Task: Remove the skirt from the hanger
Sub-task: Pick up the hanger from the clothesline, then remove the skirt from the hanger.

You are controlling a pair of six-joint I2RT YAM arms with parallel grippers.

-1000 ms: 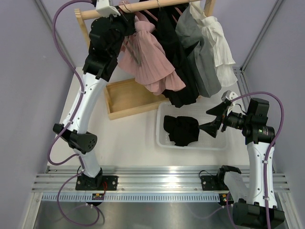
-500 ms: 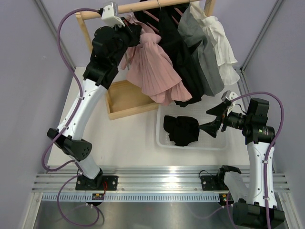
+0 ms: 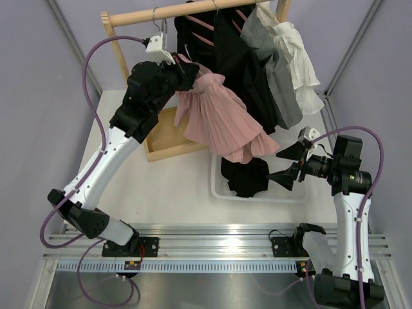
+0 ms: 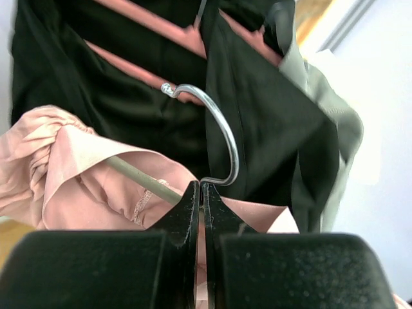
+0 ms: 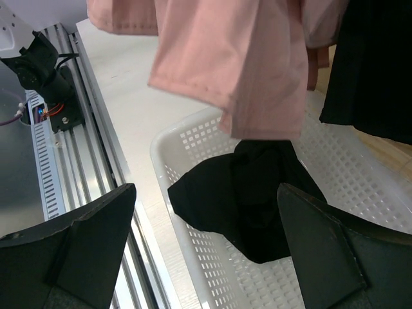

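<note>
the pink skirt (image 3: 222,122), at 11 o'clock from the basket (image 3: 215,187), was hung on a hanger (image 4: 222,138) pinched by the closed left gripper (image 4: 203,196); the right gripper (image 3: 277,166) was held wide, empty. the hanger could be twisted loose by swinging.

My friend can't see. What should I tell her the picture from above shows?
The left gripper is shut on the hanger of a pink skirt, near a wooden rail of dark and pale clothes. The open right gripper hovers beside a white basket holding a black garment.

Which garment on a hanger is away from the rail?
The pink pleated skirt: the left gripper clamps its hanger; the others hang from the wooden rail.
</note>
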